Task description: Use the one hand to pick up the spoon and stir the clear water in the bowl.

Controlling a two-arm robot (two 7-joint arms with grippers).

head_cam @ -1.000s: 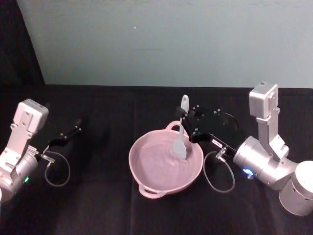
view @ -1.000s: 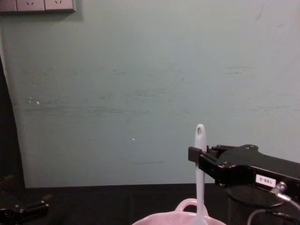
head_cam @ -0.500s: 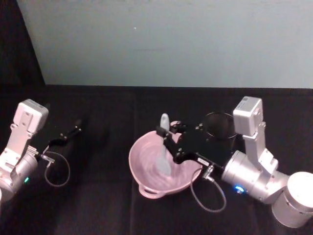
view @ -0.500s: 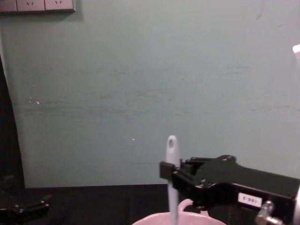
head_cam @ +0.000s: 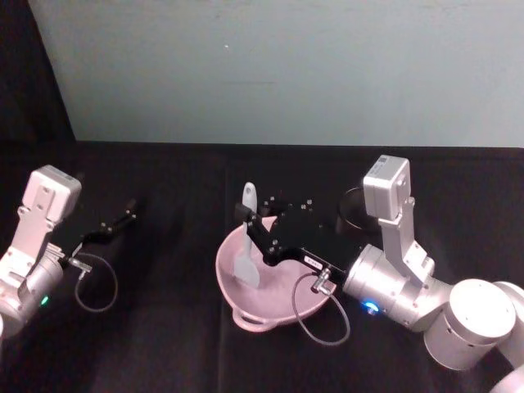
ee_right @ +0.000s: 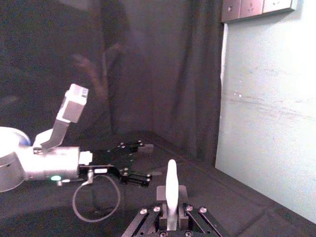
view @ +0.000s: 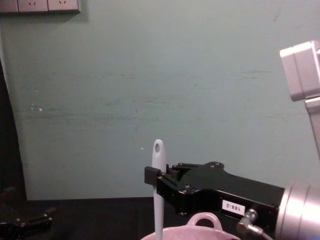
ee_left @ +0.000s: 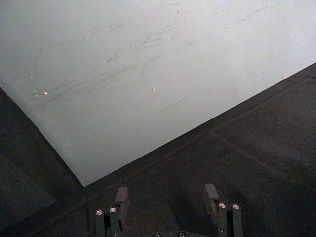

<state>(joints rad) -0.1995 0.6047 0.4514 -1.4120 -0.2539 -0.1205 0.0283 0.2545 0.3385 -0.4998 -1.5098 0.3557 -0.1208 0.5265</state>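
A: Head view: what's the risk?
B: The right end effector [head_cam: 250, 224] clamps the spoon [head_cam: 247, 266] upright. Its blade is down in the bowl [head_cam: 223, 274] beneath, close to the wall beyond the fingertips. I judge a wider sweep could knock that wall and slop water onto the bench [head_cam: 164, 327].
A: Left wrist?
B: The left end effector [ee_left: 166, 192] is spread wide, empty and well apart, so no hazard there.
A: Right wrist?
B: The clamp bites only a narrow part of the handle. Water drag may twist the spoon.
A: Chest?
B: The handle rises above the fingers, and the bowl's loop sits just under the body. Dipping lower might hit it.
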